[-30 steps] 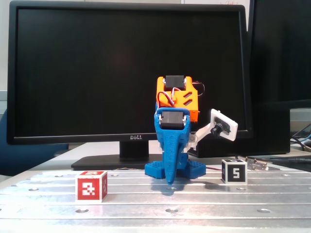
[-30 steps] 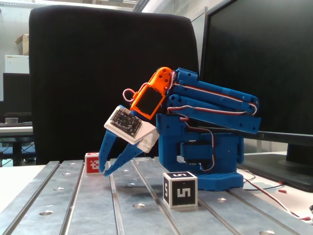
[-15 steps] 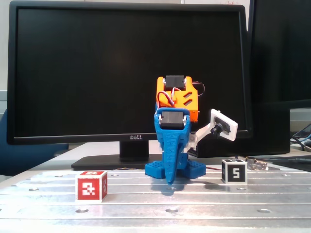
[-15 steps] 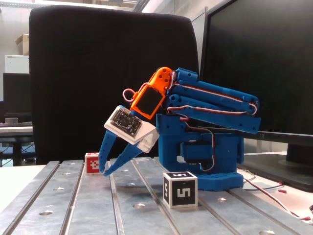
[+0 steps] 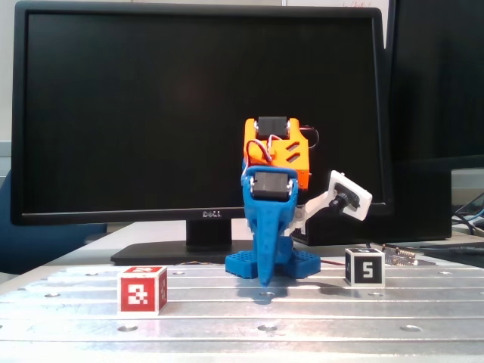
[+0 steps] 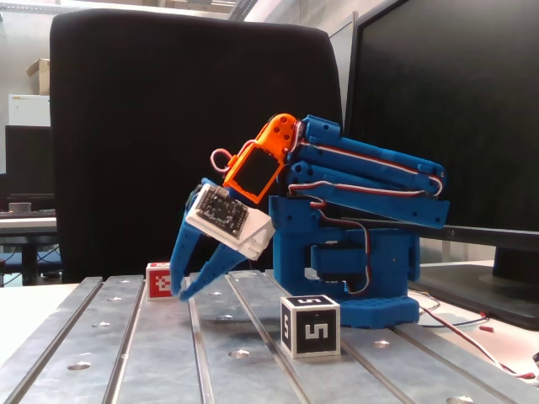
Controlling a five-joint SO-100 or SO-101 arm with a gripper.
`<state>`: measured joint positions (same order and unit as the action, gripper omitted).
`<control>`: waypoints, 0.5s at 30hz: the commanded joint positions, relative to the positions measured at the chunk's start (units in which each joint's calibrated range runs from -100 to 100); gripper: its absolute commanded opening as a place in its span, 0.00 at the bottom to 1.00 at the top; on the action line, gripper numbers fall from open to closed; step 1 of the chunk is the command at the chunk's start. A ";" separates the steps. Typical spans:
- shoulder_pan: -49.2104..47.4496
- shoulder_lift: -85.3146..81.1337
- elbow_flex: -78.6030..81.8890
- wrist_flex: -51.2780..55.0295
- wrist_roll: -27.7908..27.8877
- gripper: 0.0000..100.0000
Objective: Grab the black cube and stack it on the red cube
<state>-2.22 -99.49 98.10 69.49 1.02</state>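
The blue two-finger gripper (image 6: 178,290) hung shut and empty above the grooved metal desk (image 6: 152,353). Small black cube marked 5 (image 6: 310,326) sat near the blue arm base (image 6: 370,278); the small red cube with white marker (image 5: 142,290) sat well apart from it.

A ridged silver metal table (image 5: 378,310) with long grooves and bolt holes lies under the claw (image 6: 179,295). Directly behind the claw in a fixed view stands a large dark monitor (image 5: 136,113) on a black stand (image 5: 151,252), with a second dark screen (image 5: 435,83) behind and to its right. In a fixed view from the side, a tall black chair back (image 6: 152,126) rises behind the claw. Far behind it, at left, is a dim room with a pale wall (image 6: 21,59) and a desk (image 6: 25,223). Light is even and soft.
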 commanded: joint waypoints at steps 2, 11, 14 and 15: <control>0.78 -0.17 -4.07 0.84 0.71 0.01; 0.86 3.59 -9.77 1.35 0.61 0.01; 0.86 10.44 -14.65 -1.90 0.61 0.01; 0.86 13.44 -16.91 -2.75 0.61 0.01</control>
<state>-1.56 -92.39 87.95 68.97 1.55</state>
